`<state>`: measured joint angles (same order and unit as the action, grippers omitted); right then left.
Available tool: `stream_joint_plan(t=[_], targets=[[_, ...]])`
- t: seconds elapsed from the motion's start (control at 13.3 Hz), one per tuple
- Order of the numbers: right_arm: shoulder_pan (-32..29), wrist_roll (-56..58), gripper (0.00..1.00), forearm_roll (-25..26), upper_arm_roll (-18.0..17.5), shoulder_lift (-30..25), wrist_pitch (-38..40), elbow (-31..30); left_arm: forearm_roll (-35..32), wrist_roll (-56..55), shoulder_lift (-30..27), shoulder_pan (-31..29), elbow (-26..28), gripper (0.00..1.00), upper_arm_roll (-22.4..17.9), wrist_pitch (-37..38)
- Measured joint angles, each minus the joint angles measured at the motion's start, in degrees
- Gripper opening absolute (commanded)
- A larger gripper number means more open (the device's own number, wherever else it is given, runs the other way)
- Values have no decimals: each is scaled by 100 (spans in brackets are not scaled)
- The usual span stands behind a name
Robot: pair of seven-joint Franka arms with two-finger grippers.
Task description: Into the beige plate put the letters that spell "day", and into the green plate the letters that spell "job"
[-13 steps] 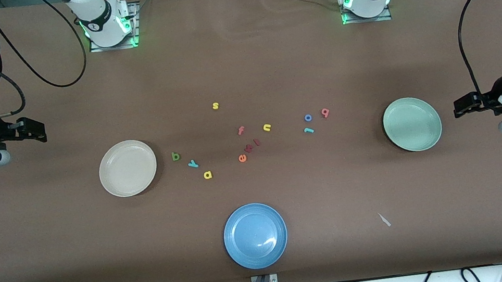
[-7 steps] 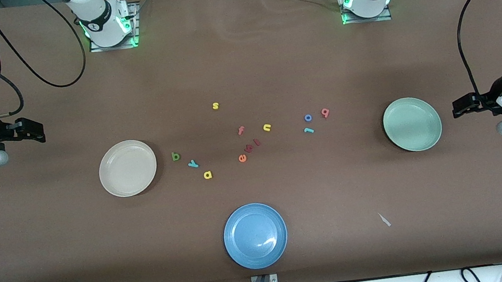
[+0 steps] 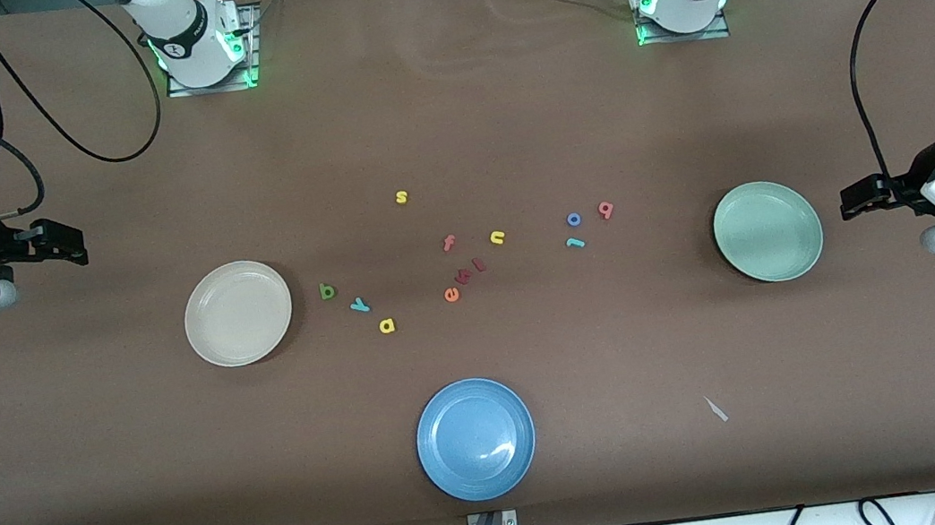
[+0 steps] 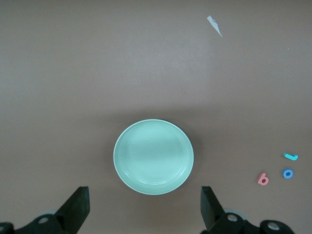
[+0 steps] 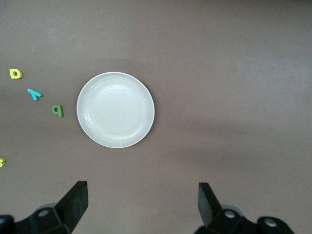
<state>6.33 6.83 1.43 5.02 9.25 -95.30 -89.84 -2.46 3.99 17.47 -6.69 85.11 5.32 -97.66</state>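
Table [image 3: 446, 103]: brown, three plates and scattered foam letters on it. Beige plate [image 3: 238, 313] sits toward my right arm's end, green plate [image 3: 768, 231] toward my left arm's end, both bare; blue plate [image 3: 475, 438] lies nearest the front camera and is not wanted. My right gripper [image 3: 59, 244] hangs over the table's edge at its own end, jaws wide, holding nothing; my left gripper [image 3: 861, 197] hangs just outside the green plate, jaws likewise wide and unloaded. Neither touches anything. Letters: green d [image 3: 328, 292], teal y [image 3: 359, 305] and yellow a [image 3: 386, 325] run in a slanting row just beside the beige plate, between it and the table's middle. Blue o [image 3: 574, 219], red b [image 3: 605, 209] and teal j [image 3: 575, 242] cluster between the middle and the green plate, the j's long axis roughly across the table. Judgement: right arm is nearer "day", left arm nearer "job"; each must reach across its own plate toward the table's middle. No letter is placed yet.
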Motion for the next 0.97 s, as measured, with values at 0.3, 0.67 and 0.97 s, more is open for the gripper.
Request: stream_joint_plan(t=[0.3, 0.67, 0.97], targets=[[6, 7, 100, -8, -15, 85, -1, 0, 0, 0, 26, -14, 1, 100, 0, 0], [5, 7, 100, -9, -15, 123, -12, 0, 0, 0, 26, -14, 1, 100, 0, 0], [5, 7, 100, -13, -15, 124, -14, 0, 0, 0, 26, -14, 1, 100, 0, 0]])
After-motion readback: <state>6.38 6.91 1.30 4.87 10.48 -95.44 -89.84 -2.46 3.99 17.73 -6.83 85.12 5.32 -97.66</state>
